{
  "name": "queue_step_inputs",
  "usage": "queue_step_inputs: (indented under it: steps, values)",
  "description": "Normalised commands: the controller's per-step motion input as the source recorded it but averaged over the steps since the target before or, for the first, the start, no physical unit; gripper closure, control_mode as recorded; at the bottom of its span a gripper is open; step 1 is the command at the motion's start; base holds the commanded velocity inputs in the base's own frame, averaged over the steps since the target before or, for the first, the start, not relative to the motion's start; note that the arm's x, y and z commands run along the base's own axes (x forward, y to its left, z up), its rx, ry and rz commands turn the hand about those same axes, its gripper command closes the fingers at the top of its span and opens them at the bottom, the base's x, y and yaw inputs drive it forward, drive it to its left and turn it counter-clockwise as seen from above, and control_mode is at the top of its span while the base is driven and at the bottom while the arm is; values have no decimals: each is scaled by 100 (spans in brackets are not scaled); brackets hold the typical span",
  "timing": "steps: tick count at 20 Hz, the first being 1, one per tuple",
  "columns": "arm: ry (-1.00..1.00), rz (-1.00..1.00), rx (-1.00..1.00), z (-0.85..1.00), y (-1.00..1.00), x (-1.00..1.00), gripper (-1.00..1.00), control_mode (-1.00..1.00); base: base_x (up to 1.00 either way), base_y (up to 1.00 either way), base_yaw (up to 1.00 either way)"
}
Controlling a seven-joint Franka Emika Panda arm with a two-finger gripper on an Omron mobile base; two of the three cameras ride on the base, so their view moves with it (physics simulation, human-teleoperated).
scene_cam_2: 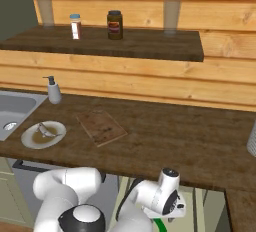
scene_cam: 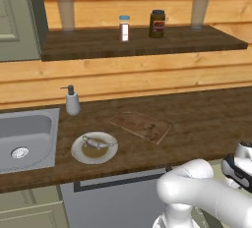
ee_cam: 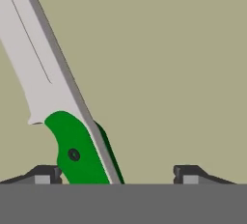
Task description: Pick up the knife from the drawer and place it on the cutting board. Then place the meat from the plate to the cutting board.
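Down inside the drawer, the tool straddles the green handle of the knife with jaws apart: first step, grasping; next, clamp and lift toward the cutting board on the table.

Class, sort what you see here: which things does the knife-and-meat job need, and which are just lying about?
Needed: knife, drawer, cutting board, meat, plate, tool.
Lying about: soap bottle, sink, two jars on the shelf.
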Motion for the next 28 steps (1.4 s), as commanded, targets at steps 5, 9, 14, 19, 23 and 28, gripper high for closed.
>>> queue_step_inputs:
  steps: [5,9,14,19,23,28]
  values:
    - [0,0,0,-25,1,-8,-100,-100,0,0,0]
    - [0,0,-2,-2,6,-22,-100,-100,0,0,0]
    - [0,0,-1,-3,2,-18,-100,-100,0,0,0]
    - [0,0,0,-25,0,-13,-100,-100,0,0,0]
    - [0,0,0,-12,0,-6,-100,-100,0,0,0]
    - [0,0,0,0,2,0,100,-100,0,0,0]
